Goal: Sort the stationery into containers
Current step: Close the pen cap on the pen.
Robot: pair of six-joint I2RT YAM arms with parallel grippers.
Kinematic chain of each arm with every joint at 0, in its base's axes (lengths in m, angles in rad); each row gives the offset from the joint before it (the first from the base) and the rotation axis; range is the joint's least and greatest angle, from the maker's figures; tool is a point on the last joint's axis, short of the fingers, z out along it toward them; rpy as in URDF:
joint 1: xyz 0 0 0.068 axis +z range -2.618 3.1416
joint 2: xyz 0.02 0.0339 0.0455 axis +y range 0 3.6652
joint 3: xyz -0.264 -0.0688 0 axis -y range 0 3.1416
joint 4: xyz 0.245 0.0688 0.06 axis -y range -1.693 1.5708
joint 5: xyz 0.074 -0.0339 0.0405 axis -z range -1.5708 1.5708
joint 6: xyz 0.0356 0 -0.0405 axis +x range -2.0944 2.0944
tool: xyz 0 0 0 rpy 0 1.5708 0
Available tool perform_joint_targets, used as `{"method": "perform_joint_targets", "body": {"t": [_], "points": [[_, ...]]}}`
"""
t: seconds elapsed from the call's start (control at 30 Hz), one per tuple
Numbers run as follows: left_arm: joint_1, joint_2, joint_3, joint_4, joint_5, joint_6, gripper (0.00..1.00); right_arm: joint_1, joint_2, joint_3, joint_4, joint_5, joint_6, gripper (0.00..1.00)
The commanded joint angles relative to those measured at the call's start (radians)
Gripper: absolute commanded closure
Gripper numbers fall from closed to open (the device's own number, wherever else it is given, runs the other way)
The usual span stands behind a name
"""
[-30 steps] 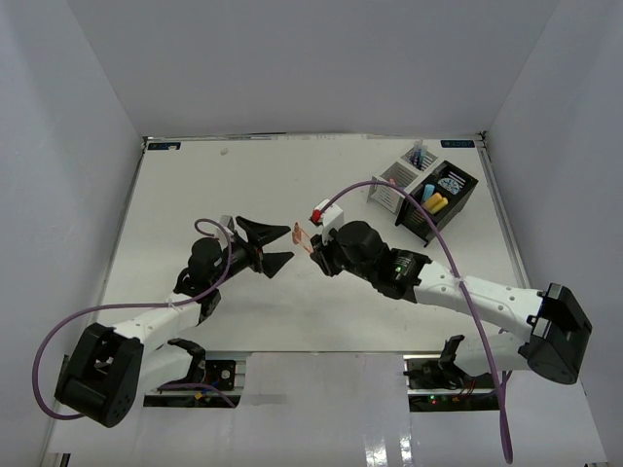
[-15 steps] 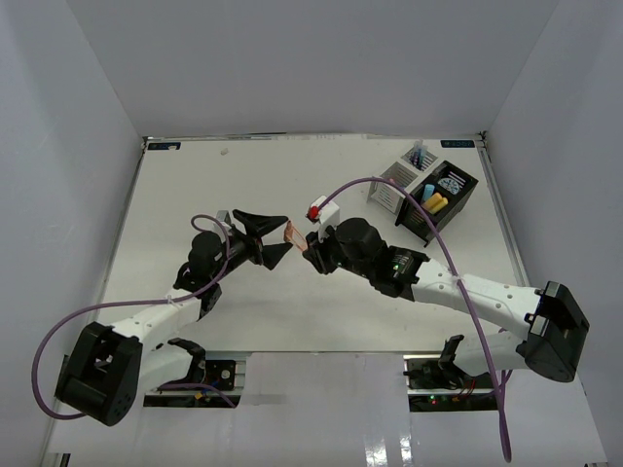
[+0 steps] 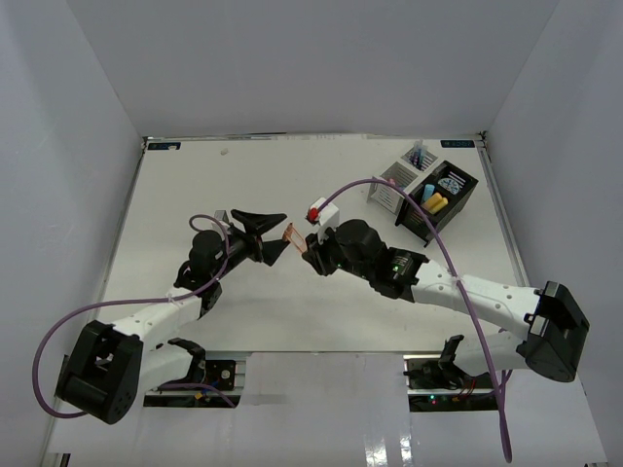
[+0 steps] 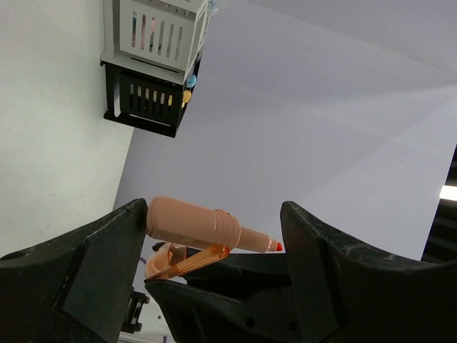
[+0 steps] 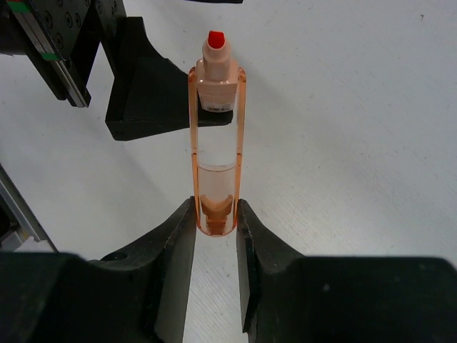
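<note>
Right gripper (image 5: 216, 214): jaws clamped on the translucent end of the orange marker (image 5: 216, 78), red tip pointing away.
Left gripper (image 4: 213, 214): jaws apart, straddling the marker's body above mid-table (image 3: 195, 185).
White box (image 3: 394, 183), black box (image 3: 443, 199): side by side at the far right, well apart from the marker.

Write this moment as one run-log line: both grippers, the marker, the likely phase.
right gripper: shut on marker | left gripper: open around marker | marker: tip bare | phase: likely handover
</note>
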Motion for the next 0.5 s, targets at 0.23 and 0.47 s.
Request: {"method": "perform_joint_targets", "body": {"t": [0.23,0.47], "points": [[0.006,-0.044,0.047,-0.028,-0.052,-0.006,0.24,0.01,-0.051,-0.045,0.028,0.027,0.003,0.85],[0.007,-0.043,0.056,-0.03,-0.044,0.023,0.31,0.012,-0.059,-0.056,0.016,0.036,0.003,0.85]]}}
